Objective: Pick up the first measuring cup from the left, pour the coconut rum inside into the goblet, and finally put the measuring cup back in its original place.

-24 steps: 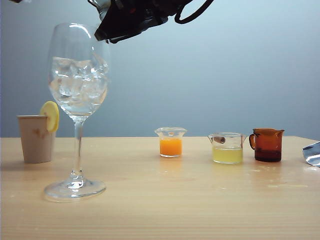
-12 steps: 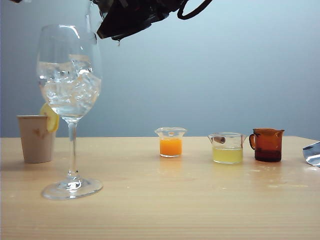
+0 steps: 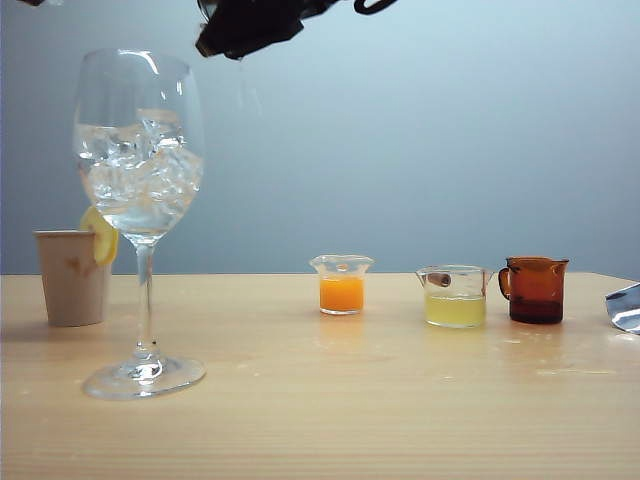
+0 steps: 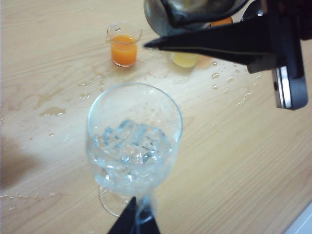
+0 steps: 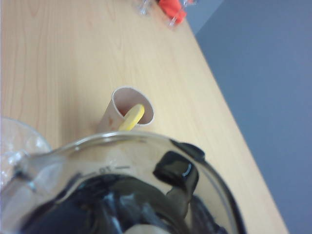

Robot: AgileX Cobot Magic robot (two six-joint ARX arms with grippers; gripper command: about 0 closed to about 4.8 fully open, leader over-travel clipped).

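Observation:
The goblet (image 3: 140, 130) stands on the table at the left of the exterior view, its bowl (image 4: 134, 141) holding ice cubes and clear liquid, the coconut rum. Above and to the right of its rim my right gripper (image 3: 245, 25) is shut on the tilted smoky measuring cup (image 4: 195, 12), and a drop hangs under it. The right wrist view looks through the cup's wall (image 5: 126, 161) at the dark gripper (image 5: 131, 204). High above the table, my left gripper (image 4: 134, 217) has its fingers nearly together, with a blurred pale streak between them.
A clear cup of orange liquid (image 3: 341, 288), a cup of pale yellow liquid (image 3: 455, 300) and an amber handled cup (image 3: 533, 290) stand in a row on the right. A paper cup with a lemon slice (image 3: 72, 277) is behind the goblet. Drops (image 4: 214, 75) wet the tabletop.
The goblet slid a little to the left early on and then stayed still. The right gripper with the measuring cup rose away from the rim towards the top edge.

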